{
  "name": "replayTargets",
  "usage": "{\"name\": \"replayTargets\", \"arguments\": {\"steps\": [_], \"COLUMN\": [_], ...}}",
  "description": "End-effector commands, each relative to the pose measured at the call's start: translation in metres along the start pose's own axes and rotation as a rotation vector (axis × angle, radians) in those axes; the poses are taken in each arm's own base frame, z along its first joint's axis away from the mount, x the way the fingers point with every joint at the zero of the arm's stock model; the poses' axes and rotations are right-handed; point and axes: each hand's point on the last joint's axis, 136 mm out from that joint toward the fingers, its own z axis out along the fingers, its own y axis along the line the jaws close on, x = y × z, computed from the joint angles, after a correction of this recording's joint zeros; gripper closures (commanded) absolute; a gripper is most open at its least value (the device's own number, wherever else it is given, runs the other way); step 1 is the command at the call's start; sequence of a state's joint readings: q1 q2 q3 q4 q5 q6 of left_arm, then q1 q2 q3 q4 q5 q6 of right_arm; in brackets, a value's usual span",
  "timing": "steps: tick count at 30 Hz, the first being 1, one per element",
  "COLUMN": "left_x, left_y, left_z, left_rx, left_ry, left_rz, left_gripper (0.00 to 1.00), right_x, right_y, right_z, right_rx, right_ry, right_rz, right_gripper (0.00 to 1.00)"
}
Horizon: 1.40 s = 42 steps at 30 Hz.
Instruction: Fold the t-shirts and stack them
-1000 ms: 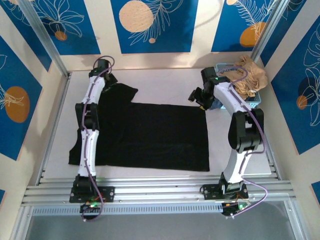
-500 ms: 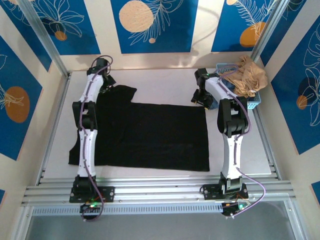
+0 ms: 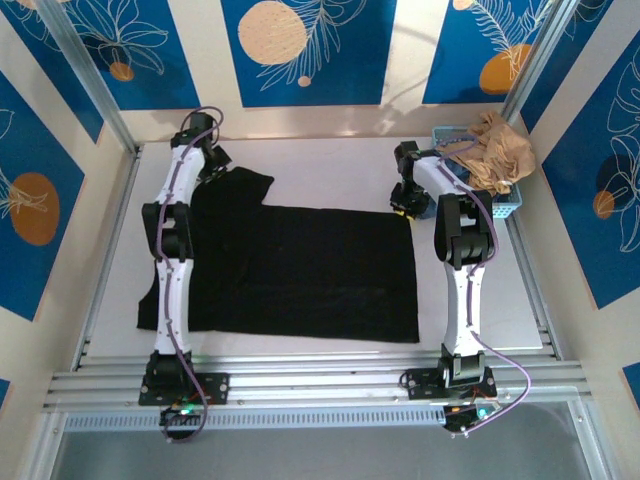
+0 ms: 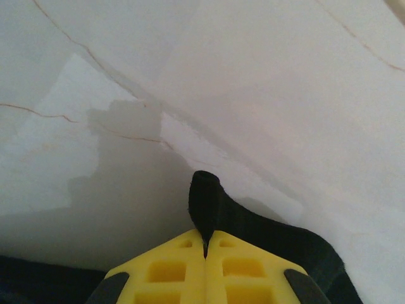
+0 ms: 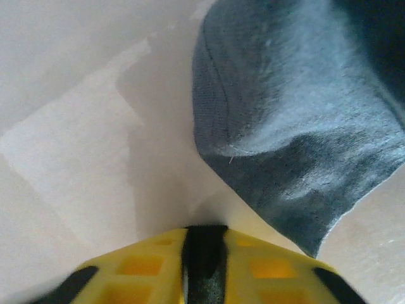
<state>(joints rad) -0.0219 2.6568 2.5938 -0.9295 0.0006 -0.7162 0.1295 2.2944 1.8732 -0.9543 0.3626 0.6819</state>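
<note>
A large plain black t-shirt [image 3: 300, 270] lies spread flat on the white table [image 3: 330, 165], no print showing. My left gripper [image 3: 216, 168] is at the shirt's far-left sleeve. In the left wrist view its yellow fingers [image 4: 171, 269] are shut [image 4: 205, 235] on a fold of the black cloth [image 4: 206, 196], held just above the table. My right gripper [image 3: 401, 203] is at the shirt's far-right corner. In the right wrist view it is closing [image 5: 204, 231] on a strip of black cloth [image 5: 204, 256].
A blue basket [image 3: 508, 205] with crumpled tan cloth [image 3: 500, 150] stands at the back right, close to my right arm. A grey-blue garment [image 5: 297, 126] lies just beyond my right fingers. Walls enclose the table on three sides.
My right arm has swung its elbow inward, its gripper staying at the shirt's far-right corner. My left gripper has shifted slightly toward the back-left with the sleeve.
</note>
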Motion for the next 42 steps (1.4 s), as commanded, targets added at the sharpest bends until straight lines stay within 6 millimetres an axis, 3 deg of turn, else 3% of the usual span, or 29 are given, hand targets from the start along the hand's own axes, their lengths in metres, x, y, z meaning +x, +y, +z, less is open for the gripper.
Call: {"name": "replayTargets", "arguments": {"steps": [1, 6, 15, 26, 32, 42], "left_x": [-0.009, -0.010, 0.005, 0.034, 0.060, 0.095], "left_y": [-0.010, -0.014, 0.008, 0.036, 0.062, 0.126], "left_z": [-0.034, -0.047, -0.090, -0.158, -0.197, -0.261], "left_rx": [0.040, 0.044, -0.057, -0.062, -0.081, -0.207], "left_ry": [-0.017, -0.026, -0.025, -0.052, -0.064, -0.172], "left_rz": [0.003, 0.037, 0.136, 0.227, 0.275, 0.304], "left_gripper": [1.00, 1.00, 1.00, 1.00, 1.00, 1.00], "right_x": [-0.004, -0.006, 0.007, 0.041, 0.063, 0.100], "right_y": [0.003, 0.003, 0.002, -0.011, -0.019, -0.048], "right_z": [-0.003, -0.021, -0.060, -0.084, -0.095, -0.108], "right_rx": [-0.012, -0.024, -0.032, -0.068, -0.084, -0.031], "right_ry": [-0.006, -0.045, -0.104, -0.086, -0.082, -0.067], "right_rz": [0.001, 0.002, -0.035, -0.063, -0.076, -0.089], "right_gripper": [0.88, 1.00, 1.00, 1.00, 1.00, 1.00]}}
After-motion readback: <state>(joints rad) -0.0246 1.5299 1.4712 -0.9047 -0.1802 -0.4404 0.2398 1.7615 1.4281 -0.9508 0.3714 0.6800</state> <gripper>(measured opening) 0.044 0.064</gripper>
